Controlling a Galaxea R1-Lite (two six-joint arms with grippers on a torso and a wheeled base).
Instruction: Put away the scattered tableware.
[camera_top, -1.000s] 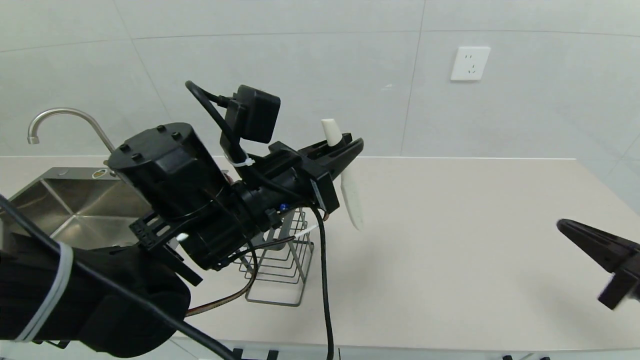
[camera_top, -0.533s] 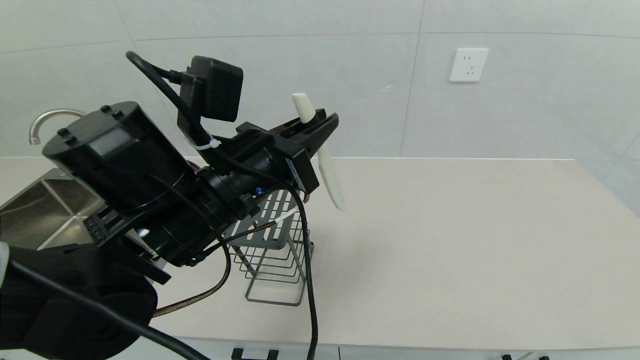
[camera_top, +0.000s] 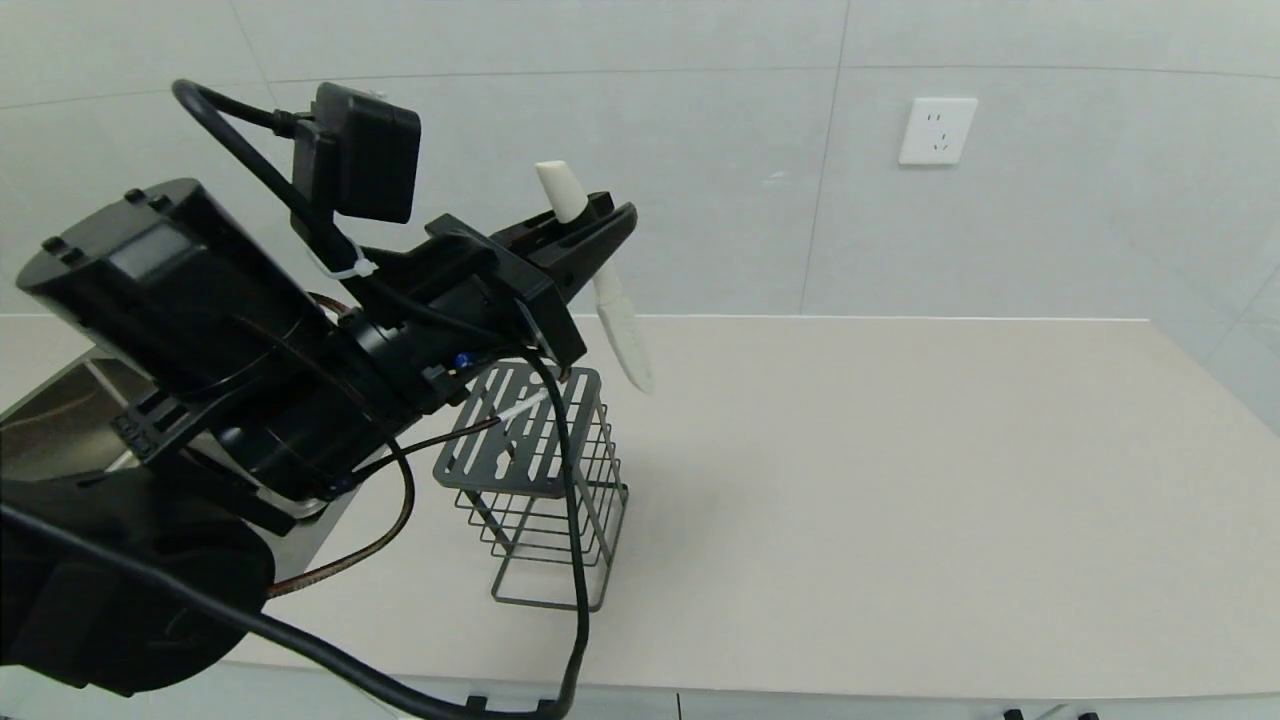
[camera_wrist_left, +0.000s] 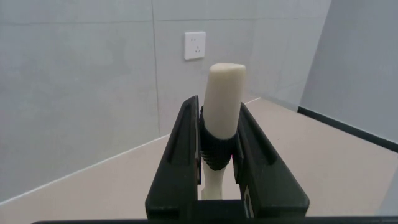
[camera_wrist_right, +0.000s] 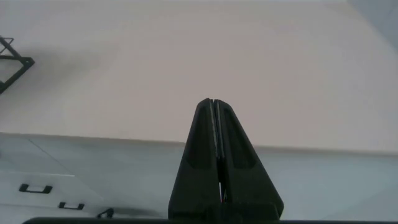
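**Clerk:** Item one, leftmost?

**Keeper:** Left gripper (camera_top: 585, 228), raised above the counter (camera_top: 900, 480). Its jaws are clamped on the handle of a white knife (camera_top: 622, 325). The butt of the handle stands proud above the jaws. The blade hangs below, tip down and tilted.

**Clerk:** Handling notes for the knife?

**Keeper:** By appearance it is light, stiff and smooth. The all-white blade suggests ceramic, so I judge it brittle at tip and edge. The proper hold is the handle, as now. The grip sits on the dark band below the butt, which should resist slipping.

**Clerk:** Item two, the container?

**Keeper:** Wire cutlery rack (camera_top: 520, 430), upright on the counter, with a slotted top plate. The knife hangs above it and slightly to the right, not touching. I make out nothing lodged in the slots, though the arm's cable crosses part of the rack. The blade will need squaring to a slot before it goes down, or the tip may strike the plate.

**Clerk:** Remaining entries?

**Keeper:** Wall socket (camera_top: 937, 130), on the tiles to the right. Right gripper (camera_wrist_right: 213, 106), over the counter's front edge, jaws pressed together and holding nothing.
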